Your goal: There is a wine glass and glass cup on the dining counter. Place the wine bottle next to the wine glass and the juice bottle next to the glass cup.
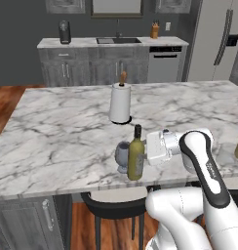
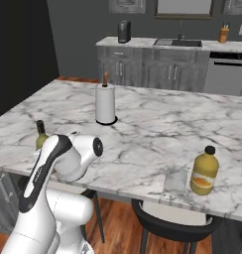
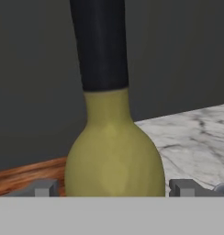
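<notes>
- The wine bottle (image 1: 136, 156) stands upright on the dining counter (image 1: 62, 141), just beside the wine glass (image 1: 123, 155) near the front edge.
- The gripper (image 3: 114, 187) straddles the bottle's shoulder, its 2 fingers apart; whether they press the glass I cannot tell.
- Judgement: release, back out straight, avoiding the glass.
- The right base view adds the juice bottle (image 2: 205, 171).
</notes>
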Controlling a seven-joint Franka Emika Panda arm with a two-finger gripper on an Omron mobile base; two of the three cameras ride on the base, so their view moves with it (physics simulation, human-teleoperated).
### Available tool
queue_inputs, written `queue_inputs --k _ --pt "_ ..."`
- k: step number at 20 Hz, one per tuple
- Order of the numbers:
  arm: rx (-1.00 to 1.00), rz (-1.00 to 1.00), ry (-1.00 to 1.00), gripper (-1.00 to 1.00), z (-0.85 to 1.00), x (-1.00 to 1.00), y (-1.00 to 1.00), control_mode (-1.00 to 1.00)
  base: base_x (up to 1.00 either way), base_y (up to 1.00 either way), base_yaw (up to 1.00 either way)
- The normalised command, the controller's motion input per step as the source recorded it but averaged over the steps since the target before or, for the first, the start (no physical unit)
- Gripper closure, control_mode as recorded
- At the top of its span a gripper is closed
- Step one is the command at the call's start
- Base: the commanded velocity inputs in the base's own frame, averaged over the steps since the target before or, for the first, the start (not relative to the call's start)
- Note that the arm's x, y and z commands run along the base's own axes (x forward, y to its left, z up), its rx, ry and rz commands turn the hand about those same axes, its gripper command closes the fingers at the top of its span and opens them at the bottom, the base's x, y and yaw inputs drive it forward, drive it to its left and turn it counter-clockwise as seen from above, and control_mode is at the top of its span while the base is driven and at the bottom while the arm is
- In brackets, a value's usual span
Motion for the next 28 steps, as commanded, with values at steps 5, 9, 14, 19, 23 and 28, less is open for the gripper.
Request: queue_inputs --k 5,9,14,19,23,28 --pt "0.00 -0.09 0.00 1.00 0.03 0.04 -0.01 -1.00 0.00 0.00 0.00" --pt "-0.02 -0.08 0.00 1.00 0.02 0.04 -0.09 -1.00 0.00 0.00 0.00" --pt "-0.05 0.00 0.00 1.00 0.00 0.00 -0.21 -1.00 0.00 0.00 0.00" --pt "0.00 0.01 0.00 1.00 0.00 -0.12 -0.28 -1.00 0.00 0.00 0.00" --pt "0.00 0.05 -0.01 1.00 0.00 -0.04 -0.35 -1.00 0.00 0.00 0.00" --pt "0.00 0.04 0.00 1.00 -0.04 0.15 -0.33 -1.00 0.00 0.00 0.00"
